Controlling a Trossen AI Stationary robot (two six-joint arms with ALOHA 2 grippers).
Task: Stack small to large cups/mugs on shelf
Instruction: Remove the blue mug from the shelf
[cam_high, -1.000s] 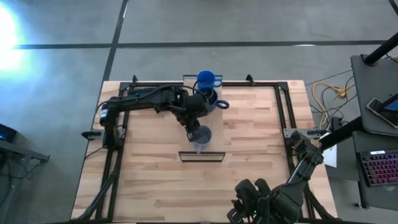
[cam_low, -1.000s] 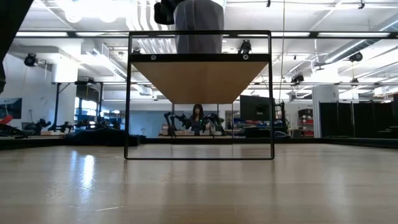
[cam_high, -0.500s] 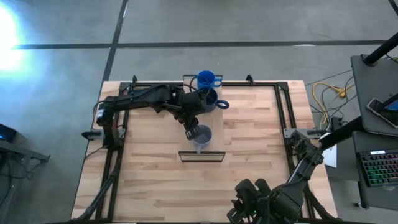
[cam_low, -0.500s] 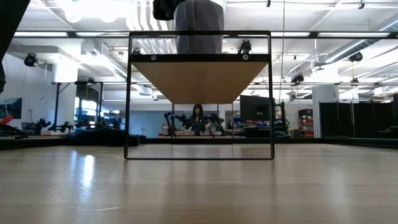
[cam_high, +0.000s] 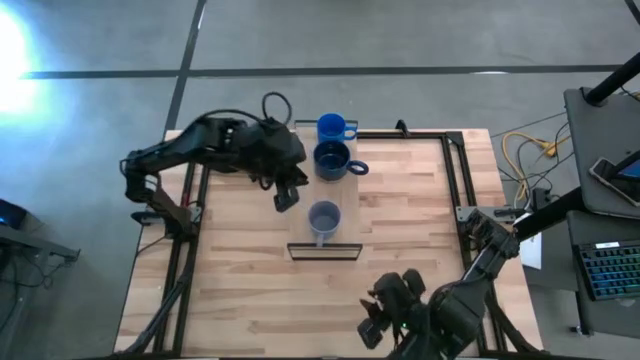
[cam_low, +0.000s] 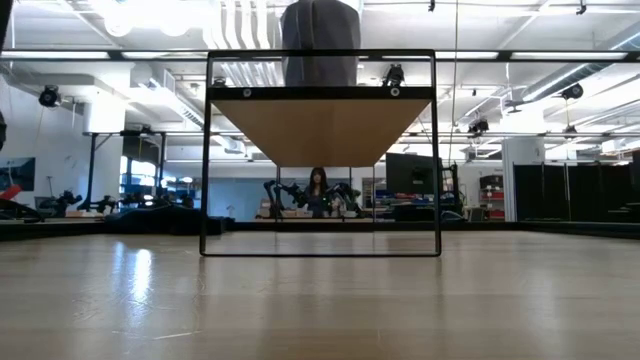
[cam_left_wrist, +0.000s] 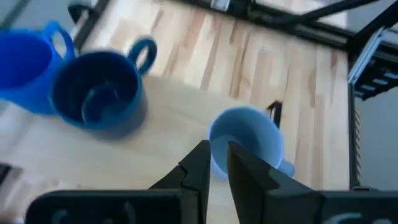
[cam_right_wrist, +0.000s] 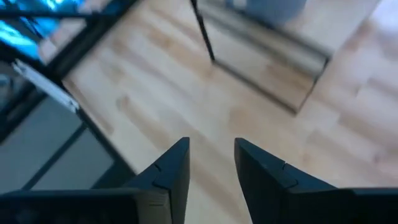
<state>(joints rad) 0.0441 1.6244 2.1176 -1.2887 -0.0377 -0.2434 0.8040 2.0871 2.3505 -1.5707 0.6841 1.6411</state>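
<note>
Three mugs stand upright in a row on the long light-wood shelf (cam_high: 325, 190). The bright blue mug (cam_high: 332, 128) is at the far end, the dark navy mug (cam_high: 332, 160) in the middle, and the small grey-blue mug (cam_high: 323, 218) is near the dark-framed end (cam_high: 325, 250). My left gripper (cam_high: 285, 196) is to the left of the shelf, apart from the grey-blue mug (cam_left_wrist: 245, 140), with a narrow gap between its fingers and nothing in it. My right gripper (cam_right_wrist: 211, 155) is open and empty over the table's near right part.
The low view shows the shelf's dark frame (cam_low: 320, 150) raised above the tabletop, with the grey-blue mug (cam_low: 320, 45) on top. Black rails (cam_high: 455, 180) run along the table's sides. Bare butcher-block tabletop (cam_high: 240, 290) lies near and left of the shelf.
My left gripper has let go of the grey-blue mug and drawn back toward the table's left edge and slightly toward the far edge. The mug stays upright on the shelf where it was. My right arm has shifted slightly toward the left.
</note>
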